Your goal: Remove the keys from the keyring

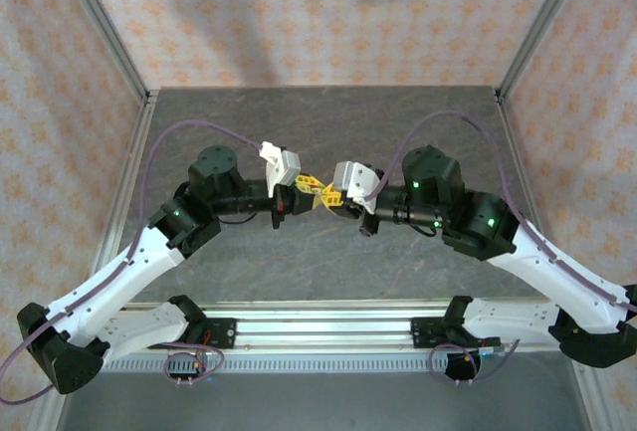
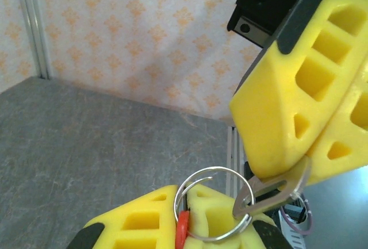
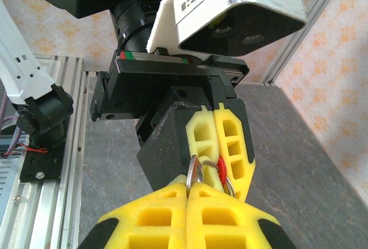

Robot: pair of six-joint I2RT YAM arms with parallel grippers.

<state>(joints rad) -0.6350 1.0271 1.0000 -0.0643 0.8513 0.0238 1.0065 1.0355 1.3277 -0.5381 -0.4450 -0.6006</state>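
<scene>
Holding keyring point(image 2: 213, 203) in mid-air above the table point(image 1: 299, 267): left gripper point(image 1: 302, 184), fingers clamped on the ring's 6 o'clock edge. Right gripper point(image 1: 326, 195), fingers pinched shut on key point(image 2: 270, 194), threaded at the ring's 4 o'clock. Risk: a pull off the coil's line could twist the ring loose or slip the key from its shallow pinch.

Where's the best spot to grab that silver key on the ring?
Probably its free end, away from the ring. The key is a flat strip, so jaws should close on its two broad faces, coming from the side opposite the ring; that leaves the threaded end free to slide off.
</scene>
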